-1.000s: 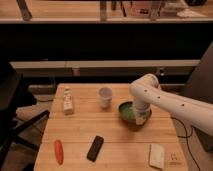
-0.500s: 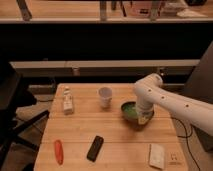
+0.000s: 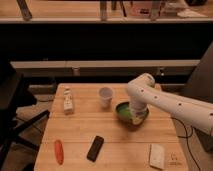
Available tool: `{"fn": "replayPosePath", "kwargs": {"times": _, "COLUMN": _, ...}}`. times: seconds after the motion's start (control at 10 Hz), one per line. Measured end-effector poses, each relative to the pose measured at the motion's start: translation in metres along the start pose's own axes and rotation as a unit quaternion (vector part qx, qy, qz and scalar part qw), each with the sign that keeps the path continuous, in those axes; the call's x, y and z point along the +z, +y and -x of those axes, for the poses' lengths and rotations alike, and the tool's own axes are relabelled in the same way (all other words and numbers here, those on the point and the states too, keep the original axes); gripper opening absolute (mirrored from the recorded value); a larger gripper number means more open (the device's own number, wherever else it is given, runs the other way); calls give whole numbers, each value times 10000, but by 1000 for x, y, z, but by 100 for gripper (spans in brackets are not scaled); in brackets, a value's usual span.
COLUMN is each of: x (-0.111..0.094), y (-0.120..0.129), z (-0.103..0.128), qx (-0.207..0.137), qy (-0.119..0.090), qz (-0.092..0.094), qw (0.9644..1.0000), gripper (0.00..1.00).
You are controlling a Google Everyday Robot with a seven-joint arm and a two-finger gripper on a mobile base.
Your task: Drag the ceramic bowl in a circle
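Note:
The ceramic bowl (image 3: 128,113) is round and green. It sits on the wooden table (image 3: 80,130), right of the middle, just right of the small white cup (image 3: 105,96). My white arm comes in from the right and bends down over the bowl. The gripper (image 3: 136,118) points down into the bowl at its right side and hides part of the rim there.
A small pale bottle (image 3: 68,100) stands at the left back. A red-orange carrot-like thing (image 3: 59,151) and a black flat object (image 3: 95,148) lie near the front edge. A white packet (image 3: 157,155) lies at the front right. A dark chair (image 3: 12,107) stands left of the table.
The arm's elbow swung a little right and then back left. The gripper stays down in the bowl, and the bowl has shifted only slightly.

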Motion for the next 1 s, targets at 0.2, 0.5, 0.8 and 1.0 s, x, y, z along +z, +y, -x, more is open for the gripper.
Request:
{"fn": "replayPosePath", "kwargs": {"times": 0.2, "x": -1, "y": 0, "z": -13, "qx": 57, "qy": 1, "qz": -3, "qw": 10000, "gripper": 0}}
{"fn": "replayPosePath", "kwargs": {"times": 0.5, "x": -3, "y": 3, "z": -13, "qx": 247, "qy": -33, "qz": 36, "qw": 9997, "gripper": 0}}
{"fn": "replayPosePath", "kwargs": {"times": 0.8, "x": -2, "y": 9, "z": 2, "qx": 25, "qy": -29, "qz": 18, "qw": 10000, "gripper": 0}}
{"fn": "replayPosePath", "kwargs": {"times": 1.0, "x": -3, "y": 3, "z": -2, "qx": 123, "qy": -48, "qz": -14, "qw": 9999, "gripper": 0}}
